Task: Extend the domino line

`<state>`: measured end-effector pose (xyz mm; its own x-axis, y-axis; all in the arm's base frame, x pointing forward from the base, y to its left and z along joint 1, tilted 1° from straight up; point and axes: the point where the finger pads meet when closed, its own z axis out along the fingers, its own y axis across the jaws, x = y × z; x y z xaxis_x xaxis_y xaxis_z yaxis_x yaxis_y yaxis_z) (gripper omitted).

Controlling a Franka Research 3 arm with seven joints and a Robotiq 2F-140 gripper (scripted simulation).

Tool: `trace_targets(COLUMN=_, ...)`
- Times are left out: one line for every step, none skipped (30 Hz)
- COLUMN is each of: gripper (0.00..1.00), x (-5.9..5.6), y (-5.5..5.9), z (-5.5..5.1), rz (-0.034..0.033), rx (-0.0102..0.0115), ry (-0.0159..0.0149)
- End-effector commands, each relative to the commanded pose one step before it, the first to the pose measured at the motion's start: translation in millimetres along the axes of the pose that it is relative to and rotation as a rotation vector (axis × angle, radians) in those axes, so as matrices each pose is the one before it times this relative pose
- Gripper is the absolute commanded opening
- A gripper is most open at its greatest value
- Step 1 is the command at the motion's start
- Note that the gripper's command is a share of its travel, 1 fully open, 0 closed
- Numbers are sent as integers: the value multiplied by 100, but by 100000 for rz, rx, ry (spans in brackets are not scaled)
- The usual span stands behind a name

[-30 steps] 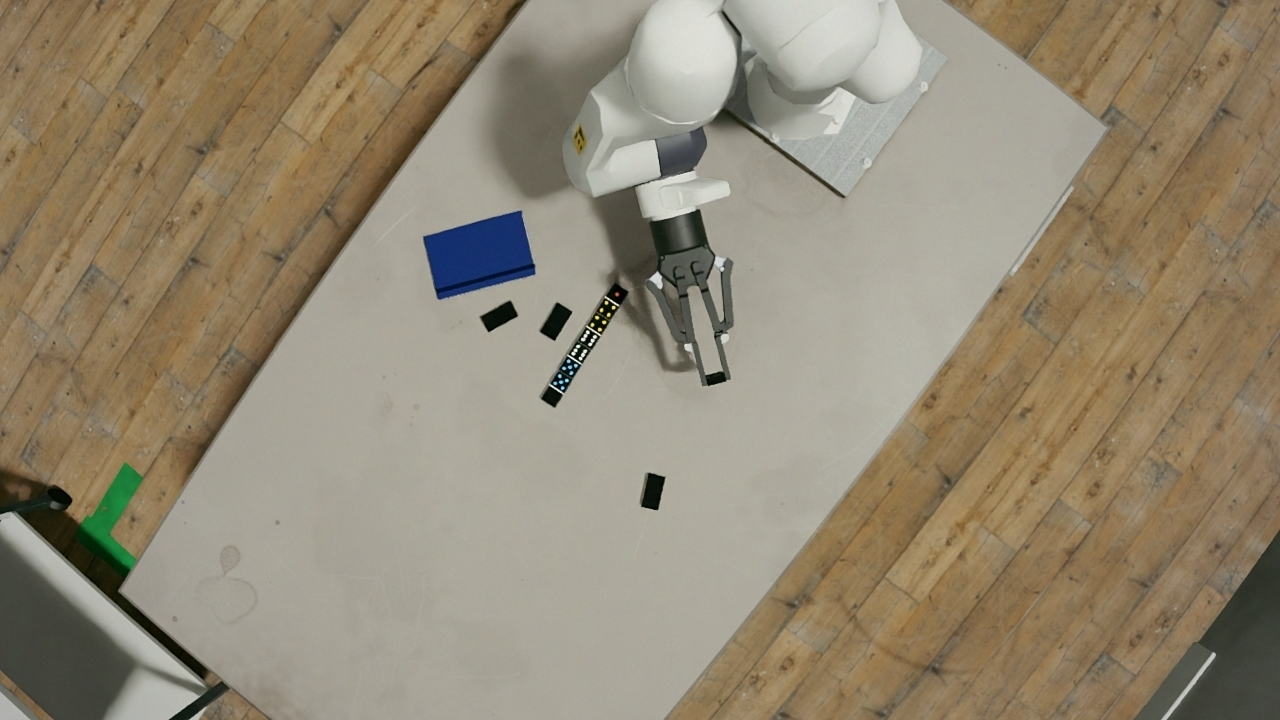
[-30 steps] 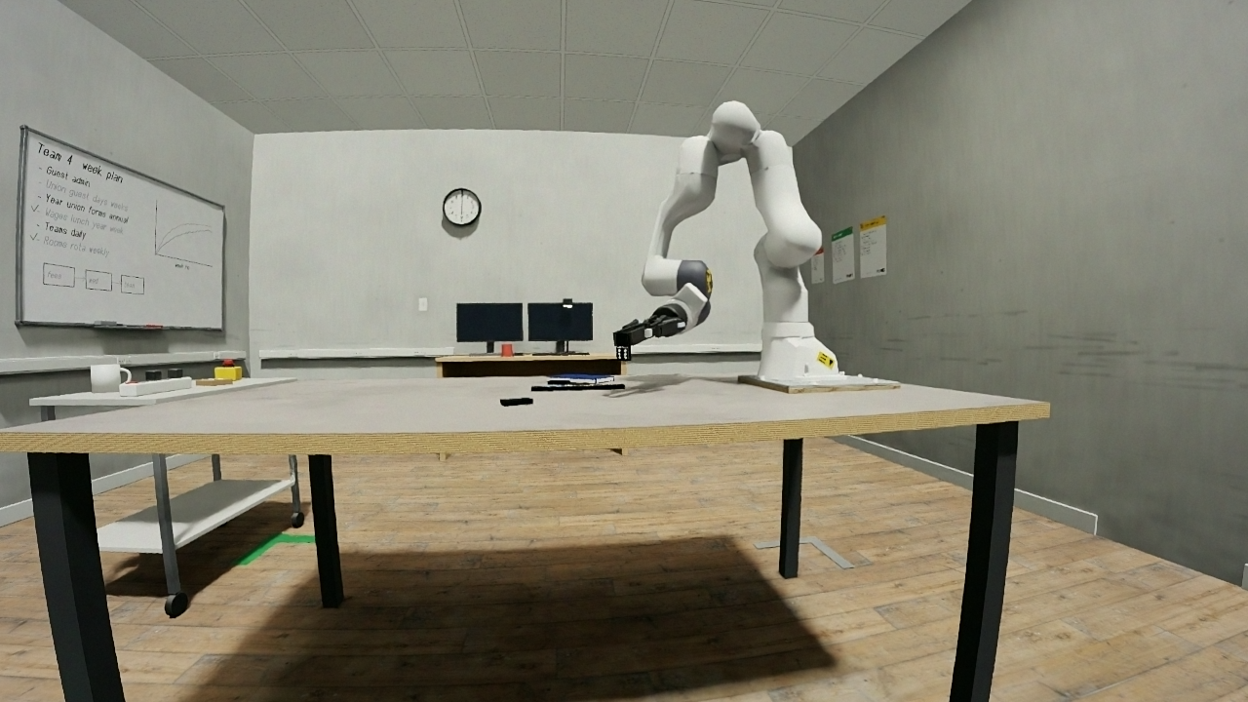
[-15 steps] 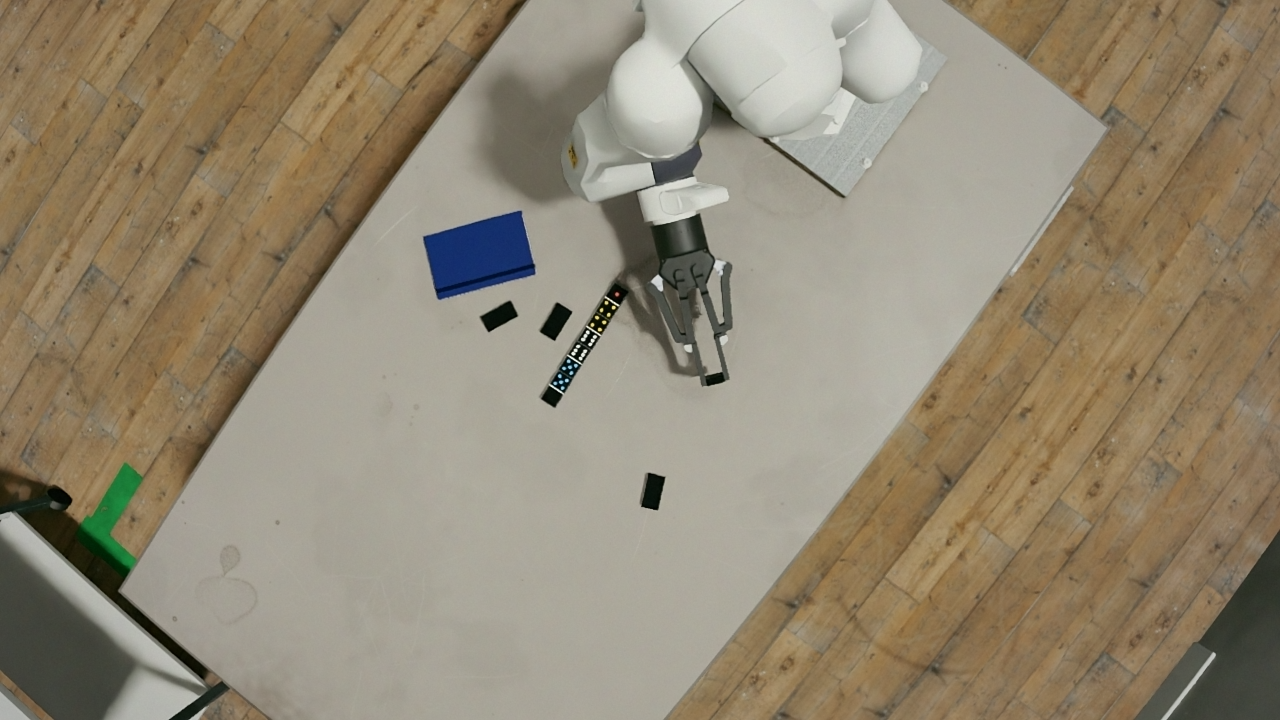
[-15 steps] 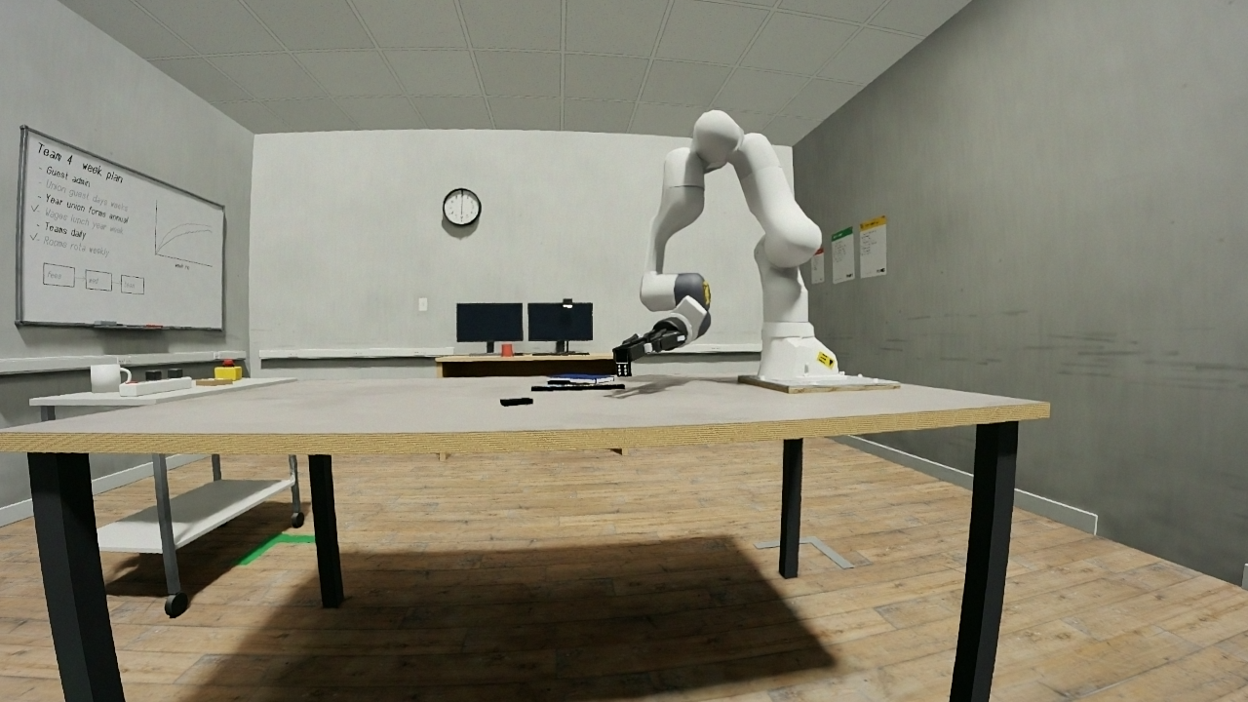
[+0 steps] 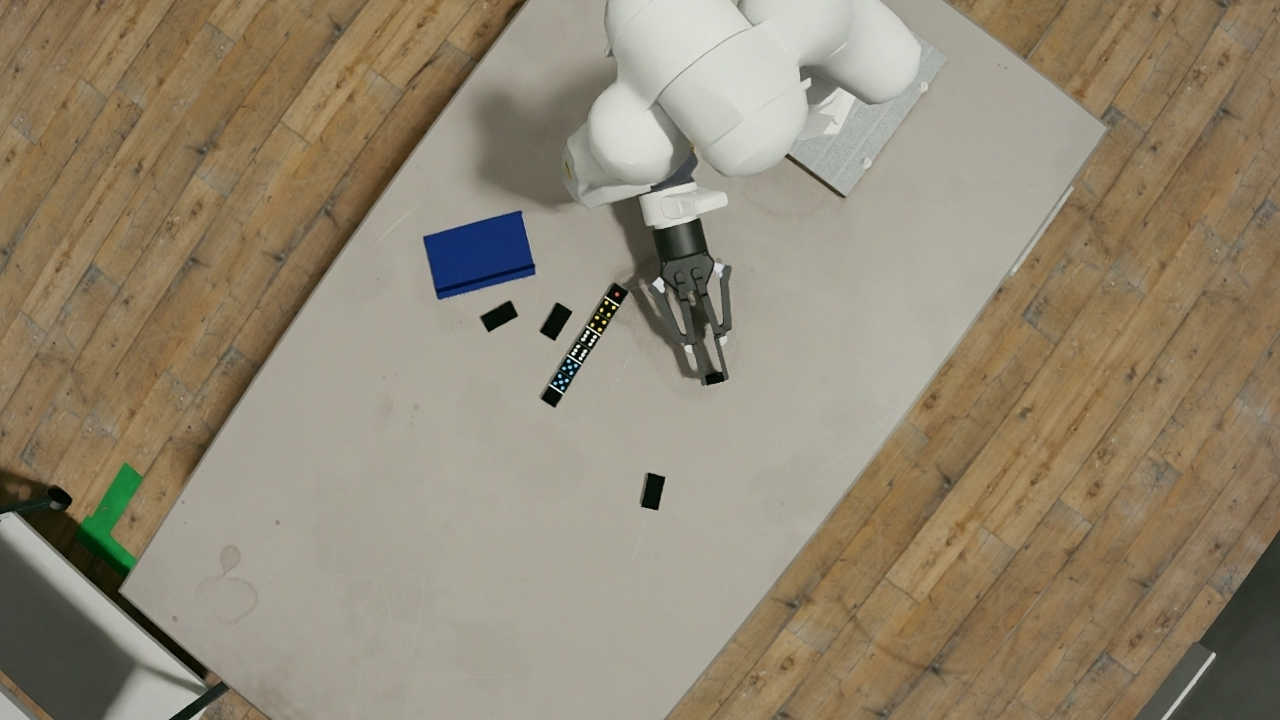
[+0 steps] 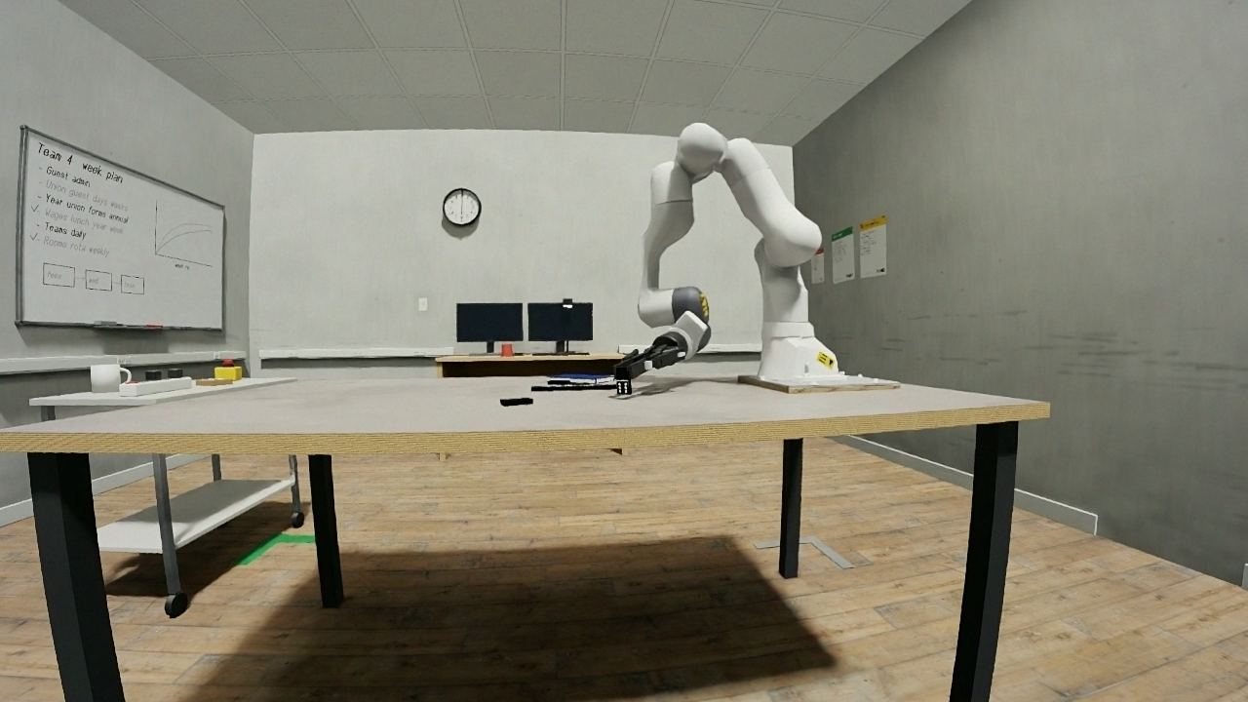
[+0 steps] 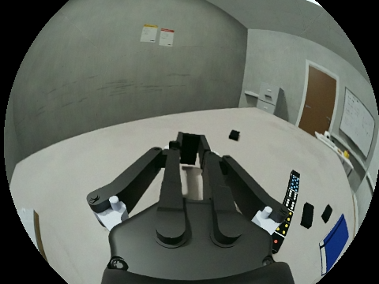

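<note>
Top view: gripper [image 5: 713, 374] reaches toward 6 o'clock from the wrist, jaws closed on a black domino [image 5: 713, 379] held at the fingertips, above the grey table [image 5: 895, 268]. Line of dominoes [image 5: 584, 344] lies at its 9 o'clock, running diagonally from 1 to 7 o'clock; red pip at the upper end, then yellow, white and blue pips, a dark half at the lower end. Two face-down dominoes [image 5: 498, 315] [image 5: 554, 320] sit at 9 o'clock of the line, near a blue box [image 5: 477, 252]. Another face-down domino [image 5: 652, 490] lies well apart at 6 o'clock.

Exterior view: the held domino [image 6: 622, 384] stands upright, white pips facing the camera, its lower edge at or just above the table; contact cannot be told.

Wrist view: fingers converge on the dark domino [image 7: 189, 150]; the line [image 7: 289, 205] at 3 o'clock.
</note>
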<state>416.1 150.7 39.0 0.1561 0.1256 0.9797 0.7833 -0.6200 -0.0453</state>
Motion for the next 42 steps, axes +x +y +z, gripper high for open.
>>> trace_targets(gripper=23, x=-147, y=258, z=281, rz=-3709, rx=-544, ry=1785)
trace_targets(gripper=23, x=-158, y=-1, z=31, rz=0, rx=0, ry=-1)
trace_targets(gripper=23, x=-141, y=-2, z=27, rz=0, rx=0, ry=0)
trace_targets(gripper=23, x=0, y=0, z=0, rz=0, rx=0, ry=0)
trace_targets(gripper=23, x=0, y=0, z=0, rz=0, rx=0, ry=0)
trace_targets(gripper=23, x=-125, y=-2, z=24, rz=0, rx=0, ry=1)
trace_targets(gripper=23, x=-109, y=-1, z=21, rz=0, rx=0, ry=-1)
trace_targets(gripper=23, x=-93, y=-1, z=18, rz=0, rx=0, ry=0)
trace_targets(gripper=23, x=-78, y=-1, z=15, rz=0, rx=0, ry=0)
trace_targets(gripper=23, x=-63, y=-1, z=12, rz=0, rx=0, ry=0)
trace_targets(gripper=23, x=-49, y=-1, z=9, rz=0, rx=0, ry=0)
trace_targets(gripper=23, x=-37, y=-1, z=7, rz=0, rx=0, ry=0)
trace_targets(gripper=23, x=-25, y=0, z=5, rz=0, rx=0, ry=0)
trace_targets(gripper=23, x=-16, y=0, z=3, rz=0, rx=0, ry=0)
trace_targets(gripper=23, x=-8, y=0, z=2, rz=0, rx=0, ry=0)
trace_targets(gripper=23, x=-3, y=0, z=1, rz=0, rx=0, ry=0)
trace_targets(gripper=23, x=0, y=0, z=0, rz=0, rx=0, ry=0)
trace_targets(gripper=23, x=0, y=0, z=0, rz=0, rx=0, ry=0)
trace_targets(gripper=23, x=0, y=0, z=0, rz=0, rx=0, ry=0)
trace_targets(gripper=23, x=0, y=0, z=0, rz=0, rx=0, ry=0)
trace_targets(gripper=23, x=0, y=0, z=0, rz=0, rx=0, ry=0)
trace_targets(gripper=23, x=0, y=0, z=0, rz=0, rx=0, ry=0)
trace_targets(gripper=23, x=0, y=0, z=0, rz=0, rx=0, ry=0)
trace_targets(gripper=23, x=0, y=0, z=0, rz=0, rx=0, ry=0)
trace_targets(gripper=23, x=0, y=0, z=0, rz=0, rx=0, ry=0)
trace_targets(gripper=23, x=0, y=0, z=0, rz=0, rx=0, ry=0)
trace_targets(gripper=23, x=0, y=0, z=0, rz=0, rx=0, ry=0)
trace_targets(gripper=23, x=0, y=0, z=0, rz=0, rx=0, ry=0)
trace_targets(gripper=23, x=0, y=0, z=0, rz=0, rx=0, ry=0)
trace_targets(gripper=23, x=0, y=0, z=0, rz=0, rx=0, ry=0)
trace_targets(gripper=23, x=0, y=0, z=0, rz=0, rx=0, ry=0)
trace_targets(gripper=23, x=0, y=0, z=0, rz=0, rx=0, ry=0)
trace_targets(gripper=23, x=0, y=0, z=0, rz=0, rx=0, ry=0)
trace_targets(gripper=23, x=0, y=0, z=0, rz=0, rx=0, ry=0)
trace_targets(gripper=23, x=0, y=0, z=0, rz=0, rx=0, ry=0)
trace_targets(gripper=23, x=0, y=0, z=0, rz=0, rx=0, ry=0)
trace_targets(gripper=23, x=0, y=0, z=0, rz=0, rx=0, ry=0)
trace_targets(gripper=23, x=0, y=0, z=0, rz=0, rx=0, ry=0)
trace_targets(gripper=23, x=0, y=0, z=0, rz=0, rx=0, ry=0)
trace_targets(gripper=34, x=0, y=0, z=0, rz=0, rx=0, ry=0)
trace_targets(gripper=34, x=0, y=0, z=0, rz=0, rx=0, ry=0)
trace_targets(gripper=34, x=0, y=0, z=0, rz=0, rx=0, ry=0)
